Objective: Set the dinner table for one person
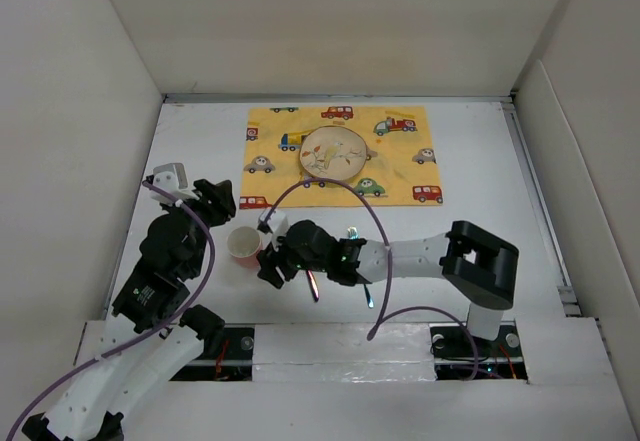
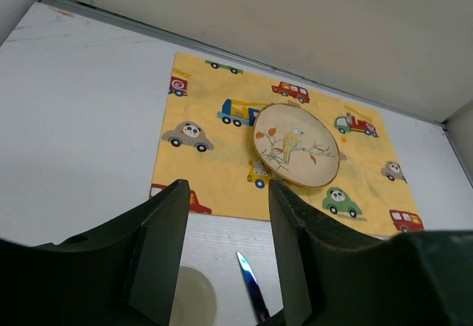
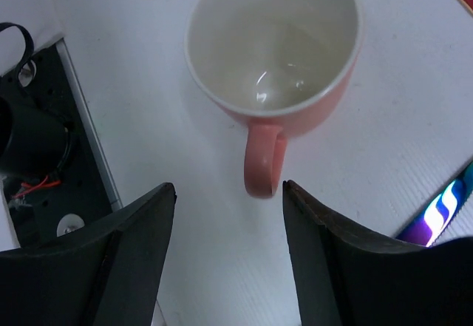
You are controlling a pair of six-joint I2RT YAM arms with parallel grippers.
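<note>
The white dinner table (image 1: 480, 161) carries a yellow vehicle-print mat (image 1: 400, 176) with a bird-painted plate (image 1: 334, 153) on it. A pink mug (image 1: 243, 244) stands upright on the bare table in front of the mat's left corner. My right gripper (image 3: 229, 189) is open, low to the right of the mug (image 3: 273, 41), with the mug's handle (image 3: 264, 160) pointing into the gap and touching neither finger. My left gripper (image 2: 225, 189) hangs open and empty above the table, just left of the mug. An iridescent knife (image 2: 251, 285) lies below it.
The knife (image 1: 313, 286) lies by the right arm's wrist, with a blue-handled utensil (image 1: 370, 294) to its right and another utensil end (image 1: 352, 232) behind the arm. Pale walls enclose the table on three sides. A purple cable (image 1: 340, 196) arcs over the right arm.
</note>
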